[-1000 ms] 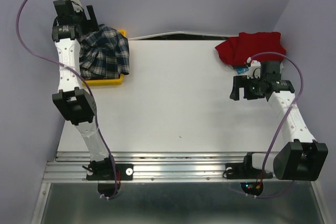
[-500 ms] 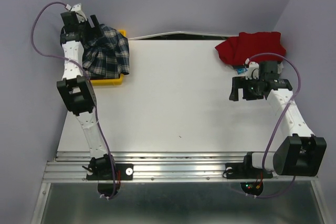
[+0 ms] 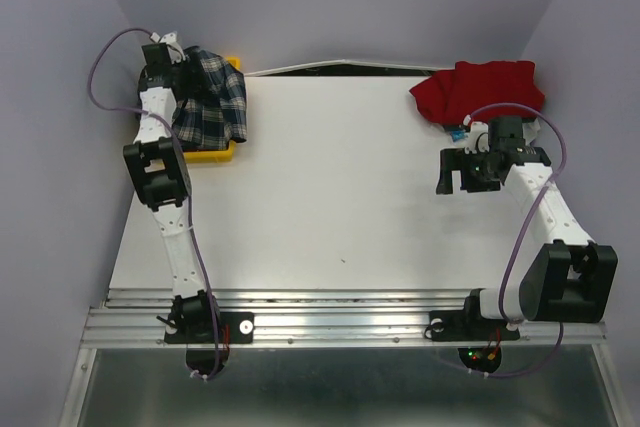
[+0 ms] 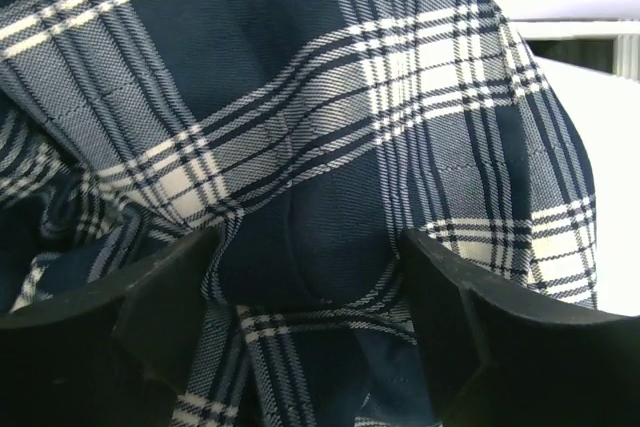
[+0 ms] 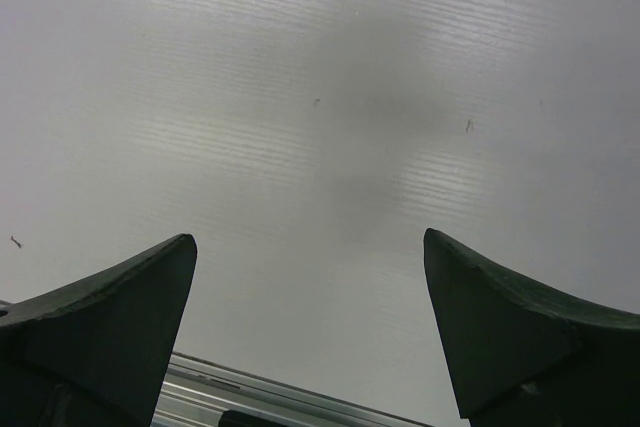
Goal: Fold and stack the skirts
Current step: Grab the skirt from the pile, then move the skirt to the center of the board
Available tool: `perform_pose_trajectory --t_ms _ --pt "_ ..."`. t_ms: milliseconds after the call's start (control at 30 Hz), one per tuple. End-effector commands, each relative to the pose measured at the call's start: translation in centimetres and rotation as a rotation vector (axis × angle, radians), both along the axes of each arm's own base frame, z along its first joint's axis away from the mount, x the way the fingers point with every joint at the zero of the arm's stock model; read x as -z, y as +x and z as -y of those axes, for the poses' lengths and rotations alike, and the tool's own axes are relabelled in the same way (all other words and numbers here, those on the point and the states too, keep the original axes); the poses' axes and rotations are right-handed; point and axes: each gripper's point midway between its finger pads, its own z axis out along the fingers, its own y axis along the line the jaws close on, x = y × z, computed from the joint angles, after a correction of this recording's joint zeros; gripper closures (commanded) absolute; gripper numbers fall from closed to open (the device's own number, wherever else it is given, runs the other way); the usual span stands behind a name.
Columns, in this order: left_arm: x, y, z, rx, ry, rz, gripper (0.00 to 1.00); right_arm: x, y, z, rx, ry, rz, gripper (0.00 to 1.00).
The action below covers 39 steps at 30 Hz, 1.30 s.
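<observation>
I have the left gripper (image 4: 308,242) out at the far-left corner, right over the soft navy, green and white plaid skirt (image 3: 212,105). That plaid skirt lies bunched in a heap on the shallow yellow plastic tray (image 3: 218,154), reaching the tray's right edge beside the flat white table (image 3: 330,177); only the tray's near rim and one far corner show past the cloth.

On the left wrist camera, plaid fills almost the whole view; the two black fingers (image 4: 150,317) sit wide apart at the bottom of the picture, with a rumpled fold of cloth lying between them. The jaws are closing but nothing is pinched; whether the tips touch the fabric, I cannot tell.

Over on the right, the plain red skirt (image 3: 478,89) sits crumpled at the far-right corner of the table, well apart from the plaid one. The right gripper (image 3: 444,172) hangs just on the near side of it, pointing toward the middle of the table; it is not touching the cloth.

The right wrist camera gives me bare white tabletop between two dark fingers (image 5: 100,317). The jaws are spread wide there too, gripping nothing; a strip of ribbed aluminium rail (image 5: 250,392) shows along the bottom edge. So: one skirt on the tray under my left arm, unfolded; one skirt at the far right, unfolded; neither stacked on the other.
</observation>
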Motion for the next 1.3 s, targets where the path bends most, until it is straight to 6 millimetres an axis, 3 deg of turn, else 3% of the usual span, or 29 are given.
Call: perform_pose_trajectory --t_ms 0,67,133,167,200,233,333,367,400,433,500,533,600,633,667,700,733,767,800,900,933,967,1033,1067,1133,1167,1267 --pt "-5.4 1.9 0.9 0.027 0.074 0.157 0.38 -1.0 0.8 0.5 0.011 -0.021 0.031 0.0" --pt "-6.4 2.1 0.8 0.017 0.077 0.183 0.53 -1.1 0.7 0.6 0.012 -0.022 0.034 0.0" --pt "-8.7 2.1 0.7 0.015 0.089 0.234 0.9 -1.2 0.7 0.6 0.011 -0.023 0.037 0.0" --pt "-9.9 2.0 0.8 0.015 0.092 0.256 1.0 -1.3 0.7 0.6 0.012 -0.023 0.038 0.0" --pt "-11.0 1.8 0.8 0.019 0.094 0.278 1.0 -1.4 0.6 0.6 0.012 -0.023 0.041 0.0" --pt "-13.8 1.3 1.5 0.055 0.101 0.33 1.0 -1.6 0.7 0.5 0.012 -0.02 0.049 0.0" --pt "-18.9 -0.3 2.8 0.123 0.121 0.421 1.0 -2.2 0.7 0.3 0.005 -0.009 0.063 0.0" --pt "-22.9 -2.0 3.9 0.18 0.136 0.492 1.0 -2.6 0.7 0.2 0.004 -0.005 0.072 0.0" --pt "-24.9 -3.0 4.6 0.216 0.144 0.528 1.0 -2.8 0.8 0.1 0.001 -0.002 0.08 0.0" --pt "-28.8 -5.3 6.1 0.283 0.182 0.604 1.0 -3.1 0.8 -0.1 -0.003 0.008 0.087 0.0" --pt "-31.8 -8.0 7.7 0.356 0.227 0.669 1.0 -3.6 0.9 -0.3 -0.01 0.021 0.099 0.0" --pt "-35.6 -11.1 9.7 0.416 0.258 0.748 1.0 -3.7 0.9 -0.4 -0.012 0.025 0.1 0.0" --pt "-37.9 -14.0 11.6 0.484 0.332 0.813 1.0 -3.8 1.1 -0.5 -0.013 0.03 0.092 0.0" --pt "-39.0 -16.7 12.9 0.516 0.363 0.839 1.0 -3.8 1.2 -0.2 -0.002 0.031 0.088 0.0" --pt "-39.3 -18.0 13.9 0.538 0.393 0.852 1.0 -3.8 1.3 -0.2 -0.001 0.032 0.088 0.0" --pt "-39.4 -19.4 16.4 0.606 0.46 0.882 1.0 -4.0 1.6 -0.2 0.0 0.032 0.086 0.0" --pt "-39.1 -20.6 17.6 0.644 0.498 0.887 1.0 -4.2 1.7 -0.3 -0.002 0.037 0.087 0.0" --pt "-37.9 -23.3 20.7 0.717 0.506 0.875 1.0 -4.7 1.9 -0.3 -0.004 0.04 0.095 0.0" --pt "-37.2 -24.4 21.9 0.757 0.569 0.887 1.0 -4.9 2.0 -0.4 -0.006 0.045 0.097 0.0" --pt "-32.7 -28.1 24.4 0.828 0.637 0.827 1.0 -5.3 2.5 -0.1 0.006 0.047 0.103 0.0" --pt "-28.5 -29.7 27.1 0.94 0.648 0.773 1.0 -5.7 2.7 -0.1 0.005 0.048 0.11 0.0" --pt "-27.4 -31.2 27.3 0.946 0.685 0.757 1.0 -5.6 2.8 -0.1 0.005 0.05 0.104 0.0" --pt "-23.0 -33.2 29.1 1.031 0.717 0.689 1.0 -5.6 2.9 -0.2 0.003 0.053 0.096 0.0" --pt "-18.5 -35.3 30.8 1.113 0.738 0.61 1.0 -5.7 3.2 -0.2 0.002 0.056 0.095 0.0" --pt "-13.9 -37.3 32.2 1.187 0.742 0.516 1.0 -5.5 3.1 -0.3 -0.001 0.059 0.079 0.0" --pt "-9.7 -39.0 33.1 1.26 0.731 0.426 1.0 -5.4 3.3 0.1 0.005 0.059 0.071 0.0" --pt "-3.1 -41.0 33.8 1.35 0.673 0.254 1.0 -5.1 3.1 -0.3 -0.017 0.073 0.044 0.0"
